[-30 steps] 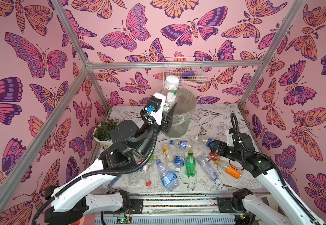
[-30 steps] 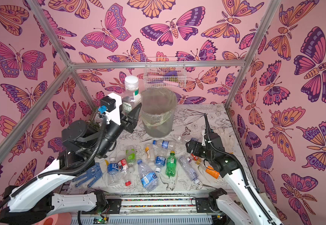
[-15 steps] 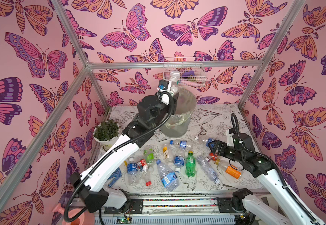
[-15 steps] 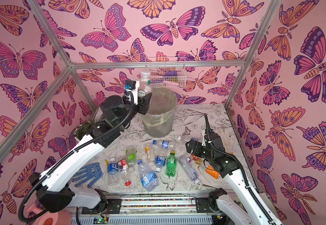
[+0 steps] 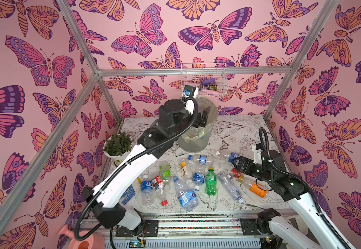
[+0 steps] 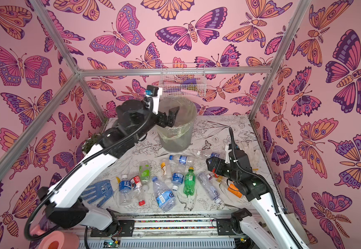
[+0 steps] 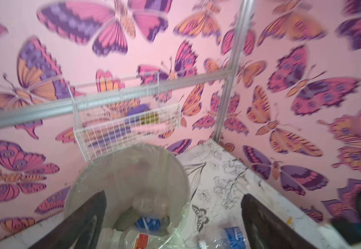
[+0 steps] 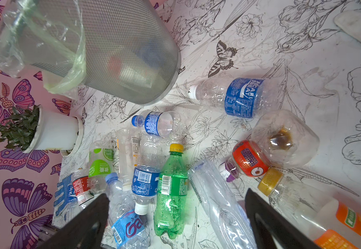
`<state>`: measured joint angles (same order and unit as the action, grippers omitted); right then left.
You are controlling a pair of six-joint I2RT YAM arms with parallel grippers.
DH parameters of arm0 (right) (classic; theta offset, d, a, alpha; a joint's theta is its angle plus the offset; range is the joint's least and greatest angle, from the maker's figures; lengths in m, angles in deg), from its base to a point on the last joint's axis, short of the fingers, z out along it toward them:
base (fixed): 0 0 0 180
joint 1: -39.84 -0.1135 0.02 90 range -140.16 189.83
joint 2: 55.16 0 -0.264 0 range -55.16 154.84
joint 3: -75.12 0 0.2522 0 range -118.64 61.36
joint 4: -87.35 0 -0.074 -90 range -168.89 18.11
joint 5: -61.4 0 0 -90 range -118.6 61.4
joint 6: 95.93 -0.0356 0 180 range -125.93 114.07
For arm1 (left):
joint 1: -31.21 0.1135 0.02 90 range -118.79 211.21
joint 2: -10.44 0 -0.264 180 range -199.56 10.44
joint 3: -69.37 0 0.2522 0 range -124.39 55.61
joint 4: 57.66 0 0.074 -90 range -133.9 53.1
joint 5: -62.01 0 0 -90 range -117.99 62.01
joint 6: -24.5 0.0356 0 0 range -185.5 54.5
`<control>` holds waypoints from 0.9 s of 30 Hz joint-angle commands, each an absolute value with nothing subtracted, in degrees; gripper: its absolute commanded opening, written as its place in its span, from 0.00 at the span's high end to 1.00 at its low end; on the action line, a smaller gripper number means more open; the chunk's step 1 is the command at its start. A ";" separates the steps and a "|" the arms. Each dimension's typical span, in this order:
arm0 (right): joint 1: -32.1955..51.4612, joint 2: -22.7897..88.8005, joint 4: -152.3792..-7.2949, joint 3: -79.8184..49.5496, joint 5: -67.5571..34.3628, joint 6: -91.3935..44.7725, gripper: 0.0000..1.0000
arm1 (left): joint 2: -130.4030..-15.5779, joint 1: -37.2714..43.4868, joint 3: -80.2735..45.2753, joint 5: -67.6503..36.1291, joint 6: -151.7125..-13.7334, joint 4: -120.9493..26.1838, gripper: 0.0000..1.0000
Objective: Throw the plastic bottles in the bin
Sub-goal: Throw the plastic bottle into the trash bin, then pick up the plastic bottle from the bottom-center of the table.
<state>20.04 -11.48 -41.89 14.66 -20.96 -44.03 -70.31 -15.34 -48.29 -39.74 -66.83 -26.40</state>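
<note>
— Over the mouth of the bin (image 5: 196, 140) (image 6: 175, 140), at the back of the flower-printed table (image 5: 240, 133), the left gripper (image 5: 204, 117) (image 6: 172, 116) hangs with its jaws spread wide and nothing between them.

— What does the bin hold?

— The left wrist view is blurred. It shows the left gripper (image 7: 173, 195) looking down into the bag-lined bin (image 7: 132, 172), where a blue-labelled bottle (image 7: 147, 223) and a red-labelled bottle (image 7: 141, 240) lie at the bottom among other clear plastic.

— And the rest of the plastic bottles?

— Most lie on their sides across the front half of the table, in front of the bin. A green bottle (image 5: 210, 181) (image 6: 189, 181) (image 8: 171, 189) with a yellow cap sits in the middle of the scatter. A blue-capped bottle (image 5: 229, 155) (image 8: 235, 97) lies nearest the bin, and an orange-labelled bottle (image 5: 256, 189) (image 8: 347, 222) lies at the right edge.

— Where is the other arm?

— The right gripper (image 5: 237, 166) (image 6: 210, 165) (image 8: 176, 194) hovers low over the right side of the scatter, fingers parted and gripping nothing. A potted plant (image 5: 118, 145) stands at the table's left edge. A wire basket (image 5: 203, 79) hangs on the rear wall above the bin, and a blue dotted glove (image 6: 97, 191) lies at front left.
</note>
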 commanded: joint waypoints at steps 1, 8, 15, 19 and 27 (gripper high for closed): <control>20.42 -10.11 -43.63 14.96 -19.38 -45.39 0.01 | -63.76 -16.71 -46.06 -42.77 -63.59 -28.85 0.01; 20.43 -9.75 -43.34 14.75 -19.61 -44.86 0.01 | -53.55 -18.52 -38.01 -44.02 -64.91 -30.52 0.01; 20.41 -8.89 -44.03 15.39 -18.92 -44.86 0.01 | -45.80 -18.54 -26.88 -47.83 -68.67 -30.52 0.01; 20.46 -7.64 -44.74 15.30 -18.04 -44.86 0.01 | -42.43 -18.54 -20.93 -49.80 -71.97 -28.93 0.01; 20.40 -5.90 -46.07 15.43 -16.68 -44.86 0.01 | -40.14 -18.54 -13.44 -50.42 -79.69 -21.84 0.01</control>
<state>20.04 -6.23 -44.67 14.94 -17.79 -44.71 -40.56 -18.33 -15.57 -49.49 -75.41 -25.70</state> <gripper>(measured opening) 0.992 0.993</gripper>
